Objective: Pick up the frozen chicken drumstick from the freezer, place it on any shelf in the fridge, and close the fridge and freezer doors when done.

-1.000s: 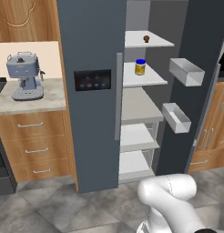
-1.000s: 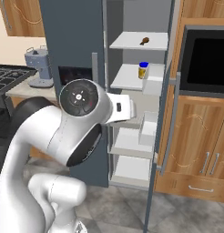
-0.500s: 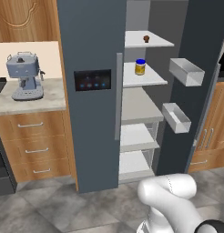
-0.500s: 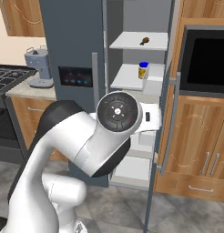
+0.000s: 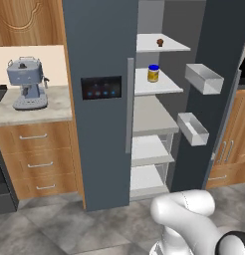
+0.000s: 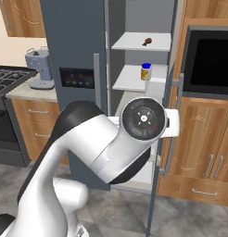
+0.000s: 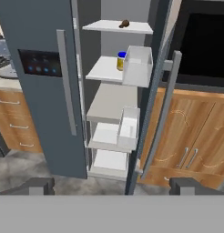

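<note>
The arm has swung across toward the open fridge (image 6: 134,92). Well ahead of and above the hand (image 7: 111,185), the frozen chicken drumstick (image 7: 124,23) sits on the top shelf (image 7: 104,27). Fingers spread, holding nothing: only door-closing seems left.

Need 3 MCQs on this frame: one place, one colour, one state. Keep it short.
1. Where is the drumstick?
A. top shelf
B. door bin
C. floor

2. What colour is the jar lid?
A. red
B. blue
C. green

3. How does the fridge door stand?
A. shut
B. removed
C. open

Key: 1 A, the brown lump sits on the uppermost board. 2 B, a blue cap tops the yellow jar. 3 C, the door is swung out, showing its bins and the shelves.
</note>
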Controlling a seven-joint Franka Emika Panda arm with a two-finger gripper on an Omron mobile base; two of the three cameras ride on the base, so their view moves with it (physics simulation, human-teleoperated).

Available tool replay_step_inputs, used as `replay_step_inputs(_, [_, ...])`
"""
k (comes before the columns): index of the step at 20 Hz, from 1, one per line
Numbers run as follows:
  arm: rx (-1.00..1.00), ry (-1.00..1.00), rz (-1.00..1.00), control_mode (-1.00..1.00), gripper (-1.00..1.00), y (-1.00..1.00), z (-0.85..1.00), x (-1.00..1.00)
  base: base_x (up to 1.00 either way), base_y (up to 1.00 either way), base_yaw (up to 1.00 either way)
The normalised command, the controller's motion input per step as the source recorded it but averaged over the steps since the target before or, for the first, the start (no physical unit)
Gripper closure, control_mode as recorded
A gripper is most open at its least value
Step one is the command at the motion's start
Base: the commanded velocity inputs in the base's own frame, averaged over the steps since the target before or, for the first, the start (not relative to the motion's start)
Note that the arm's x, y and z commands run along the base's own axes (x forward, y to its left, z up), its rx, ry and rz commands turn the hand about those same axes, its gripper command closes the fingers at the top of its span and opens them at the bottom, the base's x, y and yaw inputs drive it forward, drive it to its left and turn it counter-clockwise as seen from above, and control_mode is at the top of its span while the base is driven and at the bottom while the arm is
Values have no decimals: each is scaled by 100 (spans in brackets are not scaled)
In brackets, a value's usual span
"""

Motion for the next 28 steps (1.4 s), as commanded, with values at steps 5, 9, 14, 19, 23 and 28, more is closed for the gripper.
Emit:
replay_step_inputs(5, [1,-1,0,-100,-100,-19,0,0,0,0,0])
replay_step_inputs(9, [4,0,0,-100,-100,-38,0,0,0,0,0])
replay_step_inputs(14, [5,0,0,-100,-100,-40,0,0,0,0,0])
replay_step_inputs(19, [4,0,0,-100,-100,-38,0,0,0,0,0])
replay_step_inputs(23, [1,0,0,-100,-100,-31,-3,0,0,0,0])
replay_step_inputs(28, [0,0,0,-100,-100,-20,-10,0,0,0,0])
